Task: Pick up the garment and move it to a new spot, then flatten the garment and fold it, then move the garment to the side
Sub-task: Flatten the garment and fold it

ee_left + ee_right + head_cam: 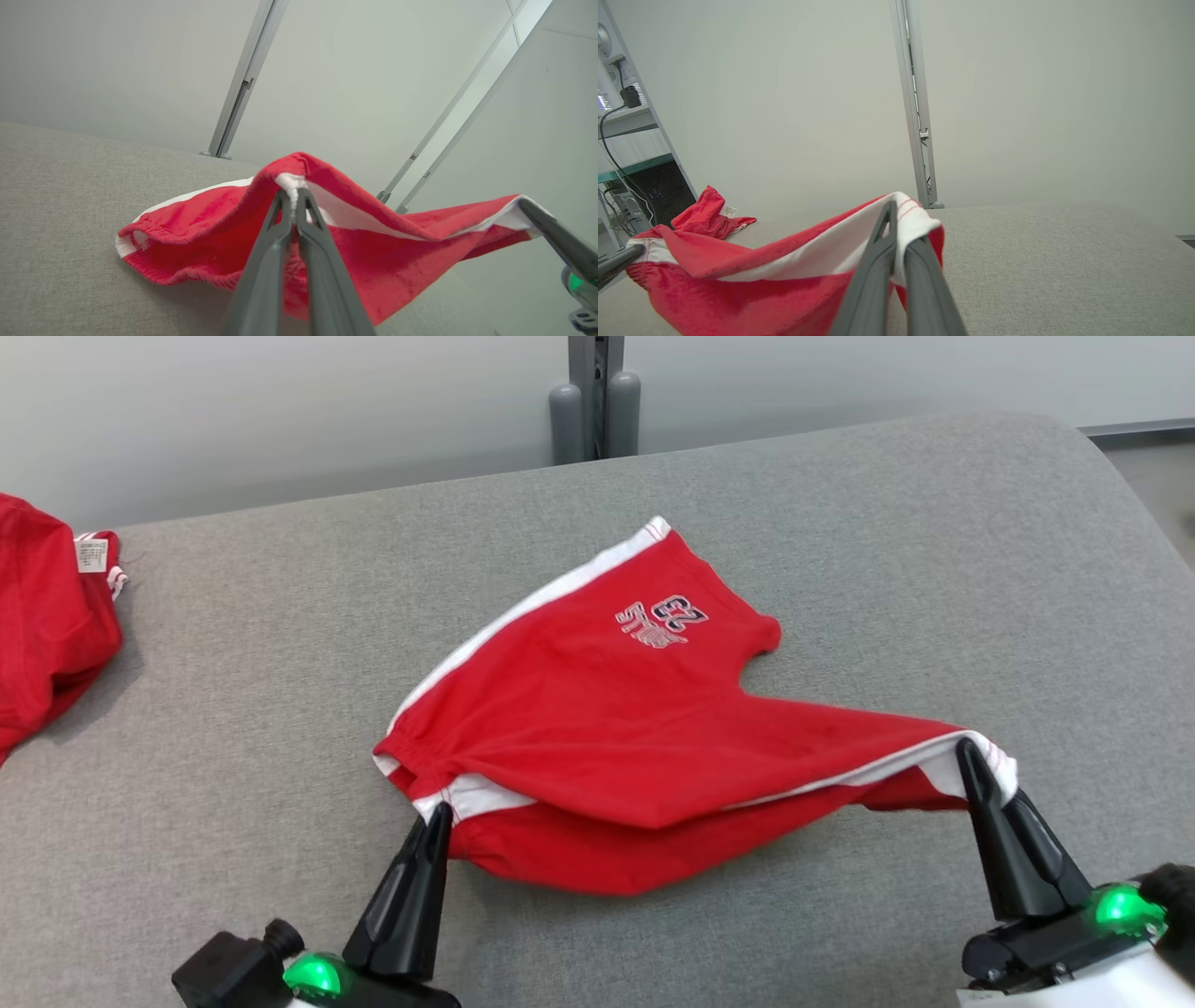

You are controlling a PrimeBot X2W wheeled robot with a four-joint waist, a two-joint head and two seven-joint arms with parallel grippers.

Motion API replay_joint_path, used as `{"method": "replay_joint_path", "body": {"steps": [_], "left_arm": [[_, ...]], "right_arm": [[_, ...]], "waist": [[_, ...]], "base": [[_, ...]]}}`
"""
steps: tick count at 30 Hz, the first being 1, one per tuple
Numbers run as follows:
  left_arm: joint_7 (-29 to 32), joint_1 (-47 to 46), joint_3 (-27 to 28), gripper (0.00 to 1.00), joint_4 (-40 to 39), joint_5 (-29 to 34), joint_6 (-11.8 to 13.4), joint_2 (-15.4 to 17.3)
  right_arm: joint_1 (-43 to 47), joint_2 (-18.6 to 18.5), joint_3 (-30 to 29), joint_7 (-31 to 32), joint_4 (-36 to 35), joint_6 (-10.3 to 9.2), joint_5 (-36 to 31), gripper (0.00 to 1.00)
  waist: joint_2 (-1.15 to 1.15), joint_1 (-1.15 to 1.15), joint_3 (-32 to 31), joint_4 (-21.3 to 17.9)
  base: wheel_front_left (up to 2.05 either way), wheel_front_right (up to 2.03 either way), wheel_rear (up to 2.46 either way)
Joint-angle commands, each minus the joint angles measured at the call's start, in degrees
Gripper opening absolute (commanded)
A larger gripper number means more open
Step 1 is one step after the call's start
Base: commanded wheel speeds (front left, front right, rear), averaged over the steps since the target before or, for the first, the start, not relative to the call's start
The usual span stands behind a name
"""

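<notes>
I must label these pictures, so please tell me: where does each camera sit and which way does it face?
Head view: on the head, facing forward and down at the red cloth shorts with white stripes on the grey fabric couch; left claw and right claw pinch them.
Left wrist view: on the left wrist, facing along its claw toward the pale wall.
Right wrist view: on the right wrist, likewise.
Shared: both wrist views show the shorts.

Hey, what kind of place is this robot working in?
Probably a lab or test room, not a home: plain pale partition walls with a metal post, shelving with cables, and a grey padded surface holding red shorts.
</notes>
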Motion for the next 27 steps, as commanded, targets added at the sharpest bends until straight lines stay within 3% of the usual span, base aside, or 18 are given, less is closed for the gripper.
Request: {"method": "replay_joint_path", "body": {"steps": [1,6,13,18,27], "left_arm": [[0.41,0.99,-0.11,0.0,-1.36,0.5,0.49,0.56],[1.57,2.43,-0.77,0.0,-3.19,-0.29,0.96,0.65],[2.8,-1.93,-1.66,0.0,0.58,-2.15,0.2,-1.7],[4.35,-8.29,-2.49,0.0,7.3,-3.68,-0.52,-4.44],[4.89,-19.08,-1.76,0.0,21.44,-7.32,1.06,-8.31]], "right_arm": [[1.03,0.13,-0.71,0.78,-1.33,0.01,-0.7,0.0],[2.16,0.73,-1.92,2.9,-3.7,0.01,-1.01,0.0],[-1.4,1.32,-5.01,3.0,0.42,0.01,-1.27,0.0],[-6.77,0.34,-5.77,3.73,6.12,0.01,-2.31,0.0],[-19.25,-1.51,-4.77,5.41,18.25,0.01,-1.89,0.0]], "waist": [[0.0,0.0,-0.14,0.44],[0.0,0.0,0.46,2.13],[0.0,0.0,2.25,5.89],[0.0,0.0,3.95,8.97],[0.0,0.0,7.02,12.99]], "base": [[0.0,0.0,0.0],[0.0,0.0,0.0],[0.0,0.0,0.0],[0.0,0.0,0.0],[0.0,0.0,0.0]]}}
